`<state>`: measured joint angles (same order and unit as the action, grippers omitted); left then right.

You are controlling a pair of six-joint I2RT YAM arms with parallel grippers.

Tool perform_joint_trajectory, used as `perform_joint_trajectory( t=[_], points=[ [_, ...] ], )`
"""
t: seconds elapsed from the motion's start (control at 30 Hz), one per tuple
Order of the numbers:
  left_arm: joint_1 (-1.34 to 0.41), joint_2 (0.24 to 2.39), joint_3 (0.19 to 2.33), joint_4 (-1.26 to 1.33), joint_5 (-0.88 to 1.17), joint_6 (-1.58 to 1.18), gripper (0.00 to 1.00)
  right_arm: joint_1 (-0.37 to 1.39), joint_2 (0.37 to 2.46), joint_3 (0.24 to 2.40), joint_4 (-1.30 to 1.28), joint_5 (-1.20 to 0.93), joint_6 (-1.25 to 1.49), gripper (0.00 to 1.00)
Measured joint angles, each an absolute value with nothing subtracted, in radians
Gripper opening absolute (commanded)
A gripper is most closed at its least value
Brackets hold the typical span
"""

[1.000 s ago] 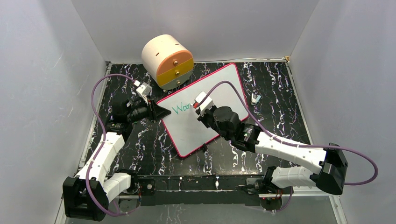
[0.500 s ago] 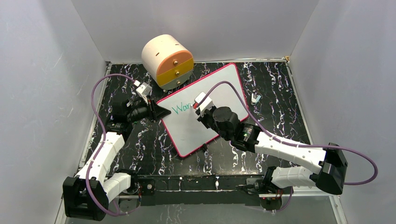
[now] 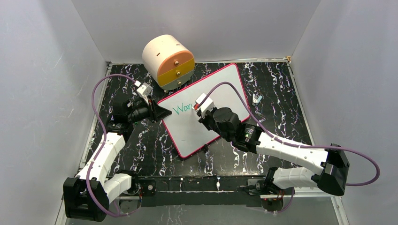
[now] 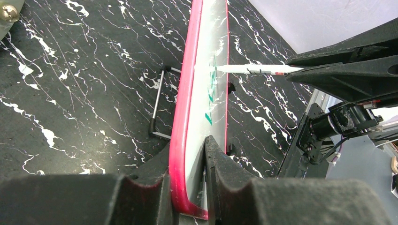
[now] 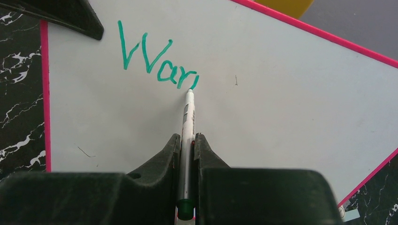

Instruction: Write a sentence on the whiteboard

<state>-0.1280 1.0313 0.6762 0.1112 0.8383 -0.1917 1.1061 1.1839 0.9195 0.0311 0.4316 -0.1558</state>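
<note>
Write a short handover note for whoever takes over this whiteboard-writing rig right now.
Left gripper: shut on the rim of the whiteboard, steadying it.
Right gripper: shut on the marker, whose tip touches the board.
Done: the sentence so far reads "War" plus the first stroke of the next letter, in green, near the left gripper.
Left: all remaining letters and words.

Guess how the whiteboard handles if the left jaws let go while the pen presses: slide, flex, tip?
Probably stiff: the whiteboard edge looks straight where the left jaws clamp its corner. Likely light and apt to slide, being thin on a smooth tabletop. Its glossy face may be slippery to grip.
</note>
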Motion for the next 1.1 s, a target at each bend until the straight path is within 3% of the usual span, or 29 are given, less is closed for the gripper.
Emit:
perform_joint_trajectory(
  t=[1.1],
  points=[
    [-0.128, 1.031, 0.677, 0.112, 0.841, -0.191, 0.00, 1.092, 1.187, 0.918, 0.098, 0.466, -0.164, 0.00]
  ],
)
